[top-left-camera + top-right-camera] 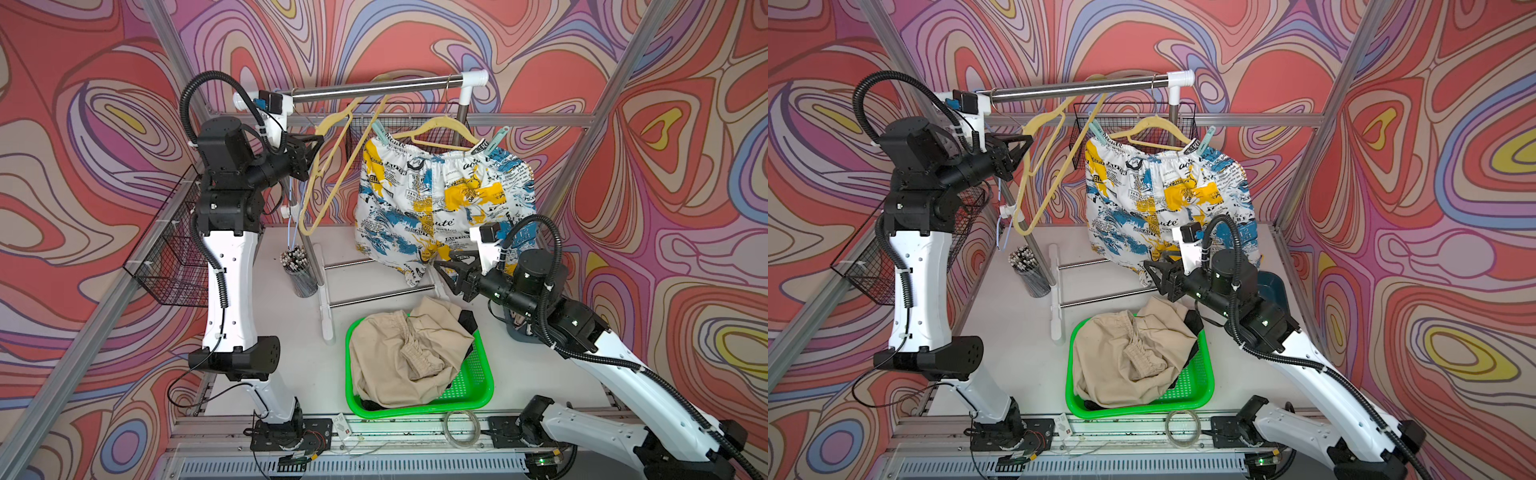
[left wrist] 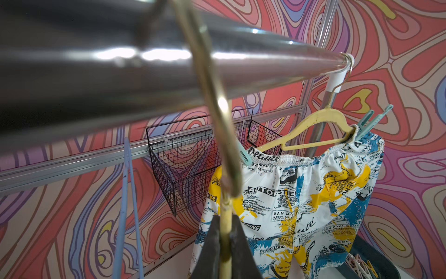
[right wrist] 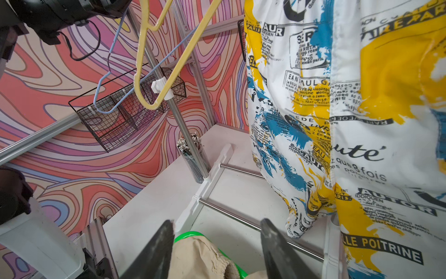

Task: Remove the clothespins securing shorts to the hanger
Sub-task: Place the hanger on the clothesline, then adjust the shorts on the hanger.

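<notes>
The printed shorts (image 1: 436, 195) (image 1: 1163, 199) (image 2: 301, 193) (image 3: 337, 120) hang from a yellow hanger (image 1: 440, 126) (image 2: 313, 120). Two mint-green clothespins pin their waistband, one at each end (image 1: 379, 132) (image 1: 496, 140) (image 2: 245, 154) (image 2: 369, 120). My left gripper (image 1: 318, 143) (image 1: 1027, 143) (image 2: 225, 241) is shut on a second, bare yellow hanger (image 1: 332, 166) (image 2: 217, 108) that hangs tilted from the rail. My right gripper (image 1: 442, 259) (image 1: 1154, 262) (image 3: 217, 222) stands open and empty beside the printed shorts' lower hem. Beige shorts (image 1: 407, 353) (image 3: 200, 256) lie in the green basket (image 1: 482, 395) over black shorts (image 1: 467, 320).
The rack's steel rail (image 1: 374, 87) runs across the back on a white base (image 1: 328, 299). Wire baskets hang on the left wall (image 1: 170, 266) and back wall (image 2: 193, 169). A cup of sticks (image 1: 297, 266) stands by the rack post. A blue bin (image 1: 1273, 286) sits at the right.
</notes>
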### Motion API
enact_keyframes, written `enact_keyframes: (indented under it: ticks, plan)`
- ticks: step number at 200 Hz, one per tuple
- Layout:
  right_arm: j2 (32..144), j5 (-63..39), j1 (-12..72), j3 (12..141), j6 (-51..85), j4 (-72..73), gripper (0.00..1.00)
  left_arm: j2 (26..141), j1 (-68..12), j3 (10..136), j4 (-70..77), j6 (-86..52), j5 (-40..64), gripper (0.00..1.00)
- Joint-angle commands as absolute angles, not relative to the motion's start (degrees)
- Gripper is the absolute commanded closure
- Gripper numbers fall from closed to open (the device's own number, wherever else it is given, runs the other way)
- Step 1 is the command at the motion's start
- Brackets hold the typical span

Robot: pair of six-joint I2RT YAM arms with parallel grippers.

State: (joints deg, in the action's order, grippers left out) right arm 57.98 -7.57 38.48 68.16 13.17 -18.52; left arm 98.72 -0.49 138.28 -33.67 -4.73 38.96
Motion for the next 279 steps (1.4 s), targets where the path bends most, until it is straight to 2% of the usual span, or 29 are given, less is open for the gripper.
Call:
enact_keyframes:
  ticks: [1,15,47,109,136,191,235,279]
  plan:
    - [57.83,-8.44,38.07,67.31,13.19,-17.25,0.41,95.49,-2.05,135.92,-36.32,-3.77,36.19,0.75]
    - [57.91,-8.64,37.97,67.24,13.18,-17.17,0.41,94.68,-2.75,135.18,-35.94,-4.59,35.23,0.64]
    - [57.62,-8.68,37.84,67.15,13.45,-17.31,0.41,94.24,-4.80,135.68,-35.20,-5.77,31.48,0.43]
    - [56.91,-8.41,37.71,66.80,13.58,-17.50,0.41,91.24,-7.46,136.96,-36.46,-9.19,21.28,0.22]
    - [57.35,-8.65,37.62,66.97,13.27,-17.10,0.41,89.04,-7.63,134.75,-37.15,-10.25,18.21,0.20]
    - [61.09,-10.63,37.44,70.52,12.49,-13.72,0.41,81.09,-7.90,121.28,-28.91,-12.39,17.56,0.20]
    - [72.99,-16.06,37.43,79.40,13.18,-9.43,0.41,75.59,-8.35,115.95,-25.76,-13.30,18.17,0.25]
    - [88.95,-18.98,37.16,95.31,14.46,-5.90,0.42,72.07,-8.43,111.55,-23.67,-13.66,21.97,0.28]
